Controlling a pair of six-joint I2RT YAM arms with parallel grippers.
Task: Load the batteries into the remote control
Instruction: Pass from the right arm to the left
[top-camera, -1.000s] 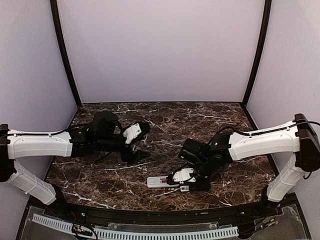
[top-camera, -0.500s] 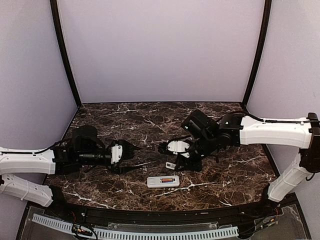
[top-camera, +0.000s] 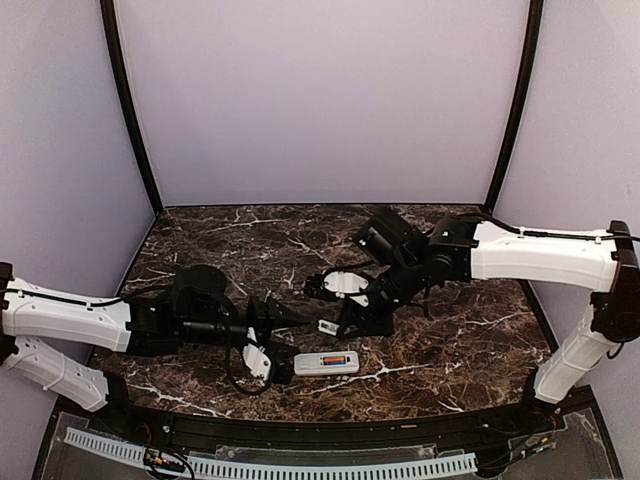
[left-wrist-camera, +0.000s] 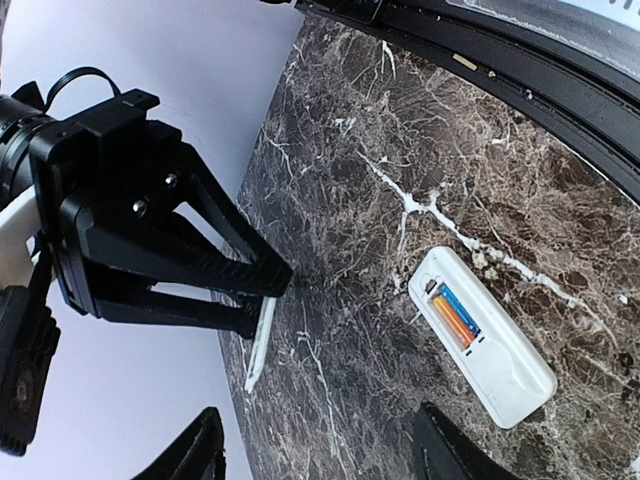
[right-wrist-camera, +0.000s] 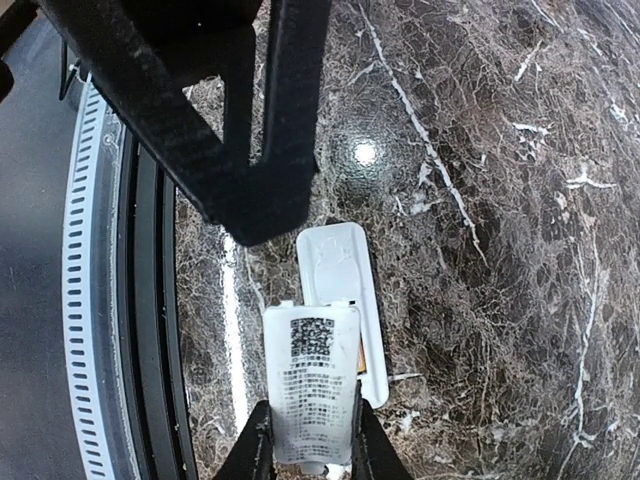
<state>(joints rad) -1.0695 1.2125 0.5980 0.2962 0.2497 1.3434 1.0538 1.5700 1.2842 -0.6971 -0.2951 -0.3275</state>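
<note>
White remote (top-camera: 326, 363) is found lying back-up near the front edge of the marble table (top-camera: 200, 240). The orange and blue batteries (left-wrist-camera: 455, 315) are seen seated side by side in its open back. Loading is therefore judged done, and the closing step is in hand. The loose cover (right-wrist-camera: 310, 370) is pinched by its edges in the right gripper (right-wrist-camera: 310, 420), whose jaws are narrowed onto it. It is held clear of the table, just beyond the remote. The left gripper (left-wrist-camera: 320, 425) is seen just left of the remote, with jaws spread and nothing between them. Next, the cover must be lowered, lined up with the opening and slid shut, probably after it is taken hold of by the left gripper. Compared with half a second earlier, the left gripper is noted nearer the remote, and the right gripper is shifted slightly left. The remote is unmoved.
</note>
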